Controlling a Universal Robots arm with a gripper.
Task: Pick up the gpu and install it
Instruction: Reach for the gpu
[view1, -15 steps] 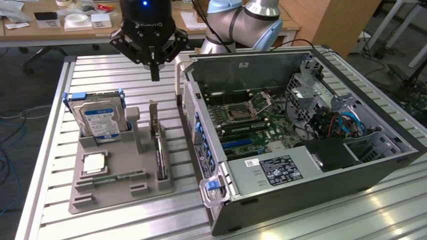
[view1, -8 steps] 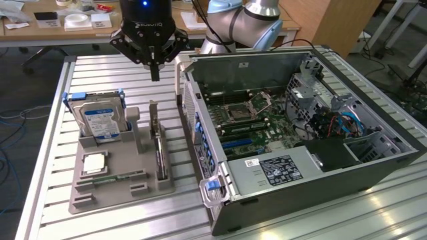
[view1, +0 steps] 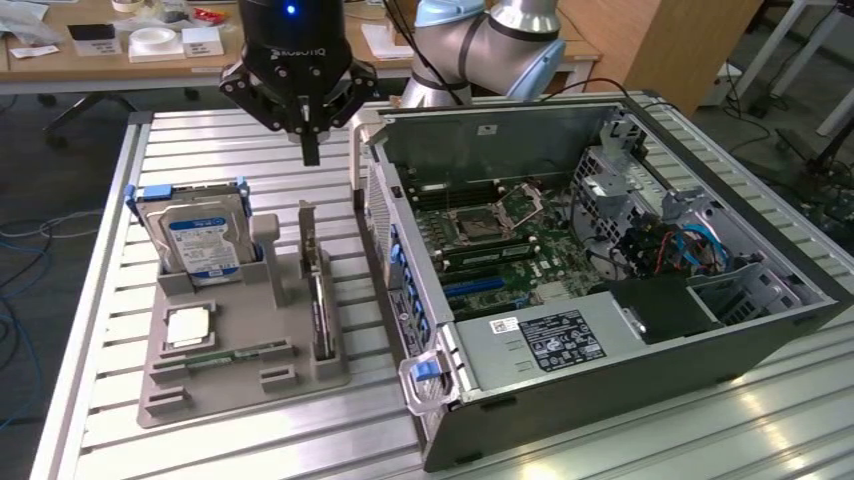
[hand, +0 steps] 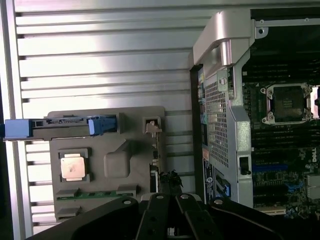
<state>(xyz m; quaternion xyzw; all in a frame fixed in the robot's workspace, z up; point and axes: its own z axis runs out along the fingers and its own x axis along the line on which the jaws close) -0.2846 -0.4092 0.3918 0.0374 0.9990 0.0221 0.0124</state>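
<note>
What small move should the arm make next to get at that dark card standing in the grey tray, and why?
Probably travel across and down until it is right above the gpu. The gripper hangs shut and empty above the table, past the far end of the grey tray and well clear of the card. The gpu stands on edge in its slot, untouched, beside the open computer case.

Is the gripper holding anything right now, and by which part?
Nothing. The gripper is shut and empty; the gpu stands on edge in the grey tray.
</note>
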